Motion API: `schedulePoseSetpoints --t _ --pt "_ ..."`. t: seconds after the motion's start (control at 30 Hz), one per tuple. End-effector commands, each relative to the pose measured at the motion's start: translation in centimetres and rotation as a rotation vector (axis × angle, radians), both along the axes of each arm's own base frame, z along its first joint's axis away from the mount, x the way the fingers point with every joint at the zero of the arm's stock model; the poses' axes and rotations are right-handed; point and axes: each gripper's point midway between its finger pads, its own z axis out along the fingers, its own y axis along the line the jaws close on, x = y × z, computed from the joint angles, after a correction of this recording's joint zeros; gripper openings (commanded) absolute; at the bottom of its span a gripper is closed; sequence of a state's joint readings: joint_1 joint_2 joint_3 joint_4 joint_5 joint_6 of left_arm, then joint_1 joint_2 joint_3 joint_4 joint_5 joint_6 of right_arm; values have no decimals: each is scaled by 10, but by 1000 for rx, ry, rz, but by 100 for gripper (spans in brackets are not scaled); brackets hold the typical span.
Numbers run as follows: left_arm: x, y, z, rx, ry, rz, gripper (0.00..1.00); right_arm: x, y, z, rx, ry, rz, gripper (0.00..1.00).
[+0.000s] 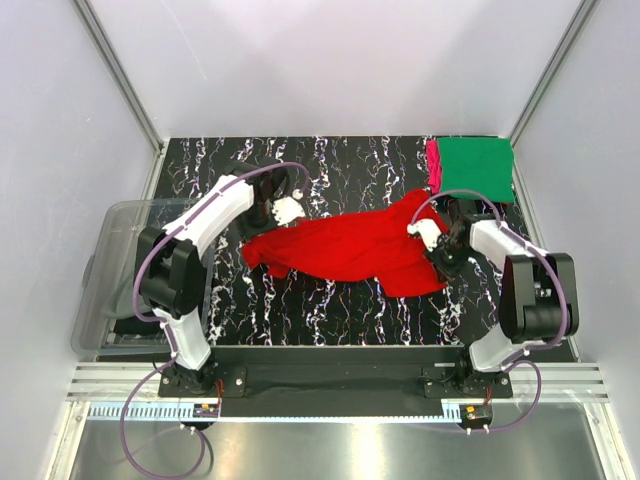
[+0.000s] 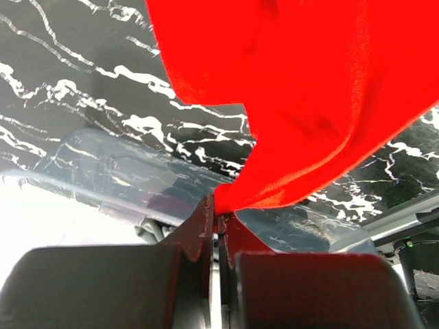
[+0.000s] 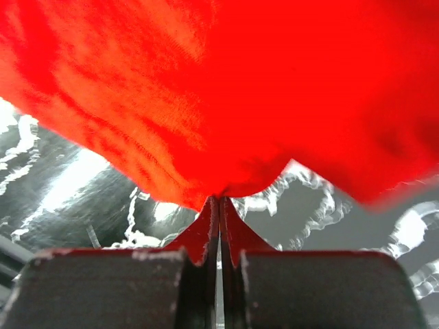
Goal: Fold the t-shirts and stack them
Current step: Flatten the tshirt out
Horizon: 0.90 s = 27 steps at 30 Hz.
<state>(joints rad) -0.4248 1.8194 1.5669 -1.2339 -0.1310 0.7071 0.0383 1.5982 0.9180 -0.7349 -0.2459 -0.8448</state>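
A bright red t-shirt [image 1: 355, 250] lies stretched across the middle of the black marbled table [image 1: 340, 310]. My left gripper [image 1: 278, 215] is shut on its left end; in the left wrist view the red cloth [image 2: 309, 103] hangs from my closed gripper [image 2: 221, 212]. My right gripper [image 1: 432, 232] is shut on the shirt's right upper edge; in the right wrist view the red cloth [image 3: 226, 89] bunches at the closed gripper [image 3: 219, 200]. A green t-shirt [image 1: 476, 168], folded square, lies at the back right on top of a pink one [image 1: 433, 162].
A clear plastic bin [image 1: 115, 280] stands off the table's left edge, also seen as a translucent wall [image 2: 123, 171] in the left wrist view. Metal frame posts [image 1: 120, 75] rise at the back corners. The arm bases sit at the near edge.
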Motion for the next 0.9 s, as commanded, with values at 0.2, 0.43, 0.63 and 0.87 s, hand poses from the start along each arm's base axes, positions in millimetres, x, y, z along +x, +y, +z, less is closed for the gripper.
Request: schedulePoseSetpoints --t 0.2,0.43,0.63,0.87 --pt "50 13 105 -46 -374 -14 0 125 24 261 178 -699 -105 0" --pt "84 5 205 -101 -665 -31 0 160 25 393 292 -1011 -219 0" --pt "79 5 271 -135 -853 -46 0 141 20 479 346 -1210 -263 0" --pt "34 5 342 -195 -1062 -93 0 75 16 549 402 -1392 -275 0"
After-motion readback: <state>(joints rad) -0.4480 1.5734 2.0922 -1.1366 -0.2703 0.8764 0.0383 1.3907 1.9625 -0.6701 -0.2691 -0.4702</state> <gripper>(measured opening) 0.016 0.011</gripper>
